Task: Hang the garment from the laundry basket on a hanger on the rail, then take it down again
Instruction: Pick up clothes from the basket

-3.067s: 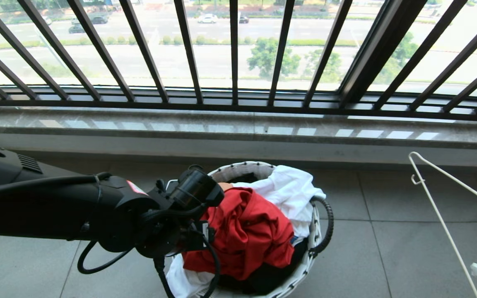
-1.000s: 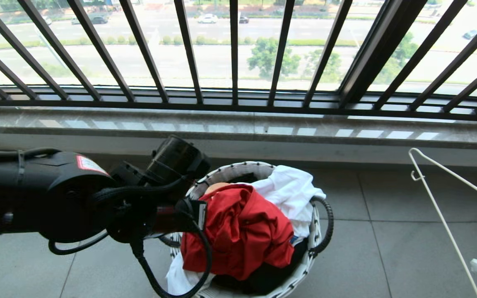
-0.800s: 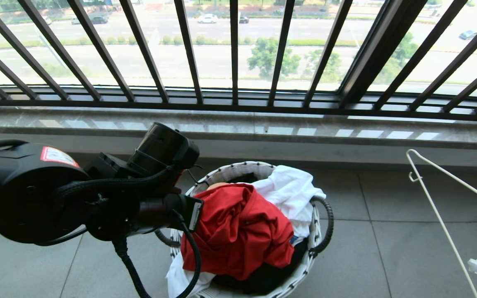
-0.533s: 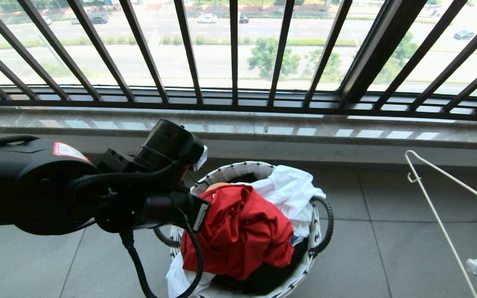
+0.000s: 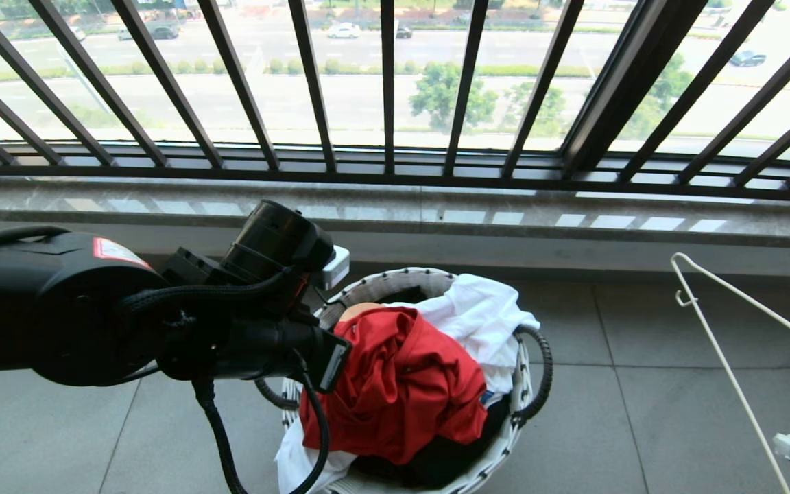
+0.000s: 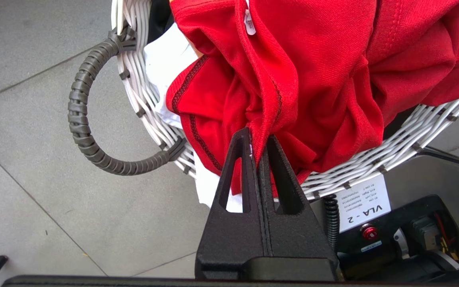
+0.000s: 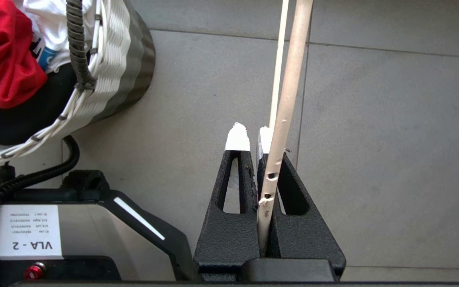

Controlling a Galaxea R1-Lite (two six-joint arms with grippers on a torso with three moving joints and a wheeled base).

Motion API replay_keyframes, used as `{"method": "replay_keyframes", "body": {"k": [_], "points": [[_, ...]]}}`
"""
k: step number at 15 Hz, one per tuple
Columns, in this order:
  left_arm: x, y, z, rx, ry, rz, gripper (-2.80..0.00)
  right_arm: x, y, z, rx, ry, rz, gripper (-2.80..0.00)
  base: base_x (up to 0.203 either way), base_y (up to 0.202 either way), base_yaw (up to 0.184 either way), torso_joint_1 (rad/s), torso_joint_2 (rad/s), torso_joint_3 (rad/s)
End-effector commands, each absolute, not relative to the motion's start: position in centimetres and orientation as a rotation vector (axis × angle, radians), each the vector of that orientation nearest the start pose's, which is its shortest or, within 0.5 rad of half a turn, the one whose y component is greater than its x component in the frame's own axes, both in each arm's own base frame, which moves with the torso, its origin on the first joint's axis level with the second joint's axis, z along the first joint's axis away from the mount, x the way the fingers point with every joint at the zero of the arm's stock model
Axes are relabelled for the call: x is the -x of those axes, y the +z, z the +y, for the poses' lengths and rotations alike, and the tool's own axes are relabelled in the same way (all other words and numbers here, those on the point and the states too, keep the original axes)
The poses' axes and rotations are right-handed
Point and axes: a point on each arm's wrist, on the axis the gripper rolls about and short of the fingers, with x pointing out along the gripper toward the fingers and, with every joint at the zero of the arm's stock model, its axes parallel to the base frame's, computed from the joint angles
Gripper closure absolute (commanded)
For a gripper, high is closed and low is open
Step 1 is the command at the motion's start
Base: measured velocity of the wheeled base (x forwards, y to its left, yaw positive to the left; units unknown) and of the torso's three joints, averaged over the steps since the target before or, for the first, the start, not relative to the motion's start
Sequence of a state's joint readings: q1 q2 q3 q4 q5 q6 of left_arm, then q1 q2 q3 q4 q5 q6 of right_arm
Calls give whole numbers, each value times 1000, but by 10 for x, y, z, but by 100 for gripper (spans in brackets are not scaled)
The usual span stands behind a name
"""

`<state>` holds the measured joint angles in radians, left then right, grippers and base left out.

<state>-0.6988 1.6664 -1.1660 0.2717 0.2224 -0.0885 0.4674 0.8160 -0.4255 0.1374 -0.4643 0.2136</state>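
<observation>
1. A fold of the red garment (image 6: 313,75) is pinched between the closed fingers of the left gripper (image 6: 258,149), at the near left rim of the laundry basket (image 5: 402,280).
2. The garment is heaped in the basket on a white garment (image 5: 484,315) and something black, seemingly another garment.
3. The thin cream hanger (image 5: 724,343) is clamped by its wire in the right gripper (image 7: 248,137), at the near right over the grey floor tiles (image 5: 642,412).
4. The black balcony railing (image 5: 388,89) is seen on the far side.
</observation>
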Motion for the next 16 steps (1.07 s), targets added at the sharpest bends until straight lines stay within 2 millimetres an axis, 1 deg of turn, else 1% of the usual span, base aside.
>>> {"method": "replay_keyframes", "body": {"k": [1,5,11,14,16], "points": [[-229,210,-183,-256,-419,717,0,-68,171,23,25,-49,467,0,0,0,0,0,0,0],[-235,205,-184,-256,-419,737,0,-67,170,23,25,-50,469,0,0,0,0,1,-1,33],[-236,207,-185,-242,-421,712,0,-68,171,24,-10,-47,469,0,0,0,0,3,3,194],[-234,213,-183,-230,-425,692,0,-68,171,24,-14,-37,470,0,0,0,0,2,2,202],[-234,212,-183,-232,-423,694,0,-68,171,24,-15,-34,471,0,0,0,0,0,4,199]]}}
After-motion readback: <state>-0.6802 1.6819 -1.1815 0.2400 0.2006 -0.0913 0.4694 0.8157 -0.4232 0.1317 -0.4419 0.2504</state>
